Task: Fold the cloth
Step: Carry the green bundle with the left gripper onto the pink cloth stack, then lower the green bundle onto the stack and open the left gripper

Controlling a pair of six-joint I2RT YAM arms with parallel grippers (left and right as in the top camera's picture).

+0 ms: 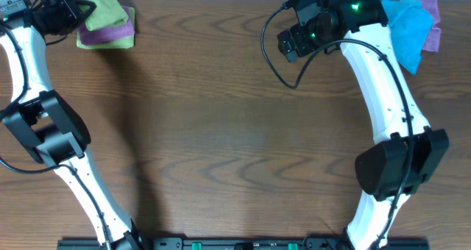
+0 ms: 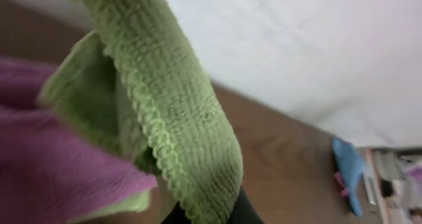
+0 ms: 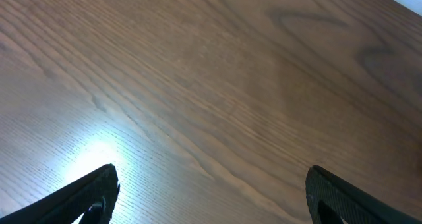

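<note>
Overhead: the cloth (image 1: 101,6), lime yellow-green, sits at the far left corner of the surface (image 1: 221,132), on top of a purple cloth (image 1: 110,34) whose edges show below and to the right of it. The left gripper (image 1: 76,13) is at the cloth's left edge, touching it.

Left wrist: the cloth fills the centre of the view, bunched into a thick fold. Ribbed towel weave, scalloped stitched hem along one edge. The fold runs down into the dark fingers (image 2: 245,212) at the bottom edge, so the left gripper is closed on the fabric; the fingertips themselves are hidden behind it. Purple cloth lower left, touching the lime one. White wall behind. A blue cloth (image 2: 349,179) shows small, far across the surface.

Overhead, right side: the right gripper (image 1: 290,43) hangs over bare wood near the far edge, well apart from the task cloth. Green indicator lights glow on its wrist. The blue cloth lies just beside that arm, on another purple piece (image 1: 436,20).

Right wrist: both fingers (image 3: 92,192) spread wide, nothing between them, wood grain and a glare patch below.
</note>
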